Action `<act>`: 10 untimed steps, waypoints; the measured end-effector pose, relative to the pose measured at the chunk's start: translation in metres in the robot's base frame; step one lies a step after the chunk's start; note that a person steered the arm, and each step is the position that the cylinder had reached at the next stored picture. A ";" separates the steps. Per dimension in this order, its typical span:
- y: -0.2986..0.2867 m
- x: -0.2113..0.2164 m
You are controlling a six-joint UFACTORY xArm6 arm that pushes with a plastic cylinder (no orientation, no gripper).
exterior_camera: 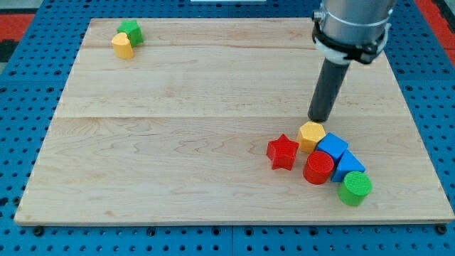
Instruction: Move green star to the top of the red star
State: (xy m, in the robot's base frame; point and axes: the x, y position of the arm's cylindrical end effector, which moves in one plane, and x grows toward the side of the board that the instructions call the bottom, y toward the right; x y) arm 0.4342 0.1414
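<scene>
The green star (131, 30) lies at the view's top left corner of the wooden board (178, 142), touching a yellow heart-shaped block (122, 45) just below it. The red star (282, 151) lies at the view's lower right, at the left edge of a cluster of blocks. My tip (318, 119) stands just above the yellow hexagon (311, 136), up and to the right of the red star and far from the green star.
The cluster to the right of the red star holds the yellow hexagon, a red cylinder (318, 168), a blue cube (332, 148), a blue triangular block (348, 166) and a green cylinder (354, 188). A blue pegboard (28, 107) surrounds the board.
</scene>
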 end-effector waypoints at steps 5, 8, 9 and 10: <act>-0.276 -0.242; -0.313 -0.184; -0.281 -0.133; -0.241 -0.097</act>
State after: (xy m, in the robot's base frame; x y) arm 0.3374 -0.0995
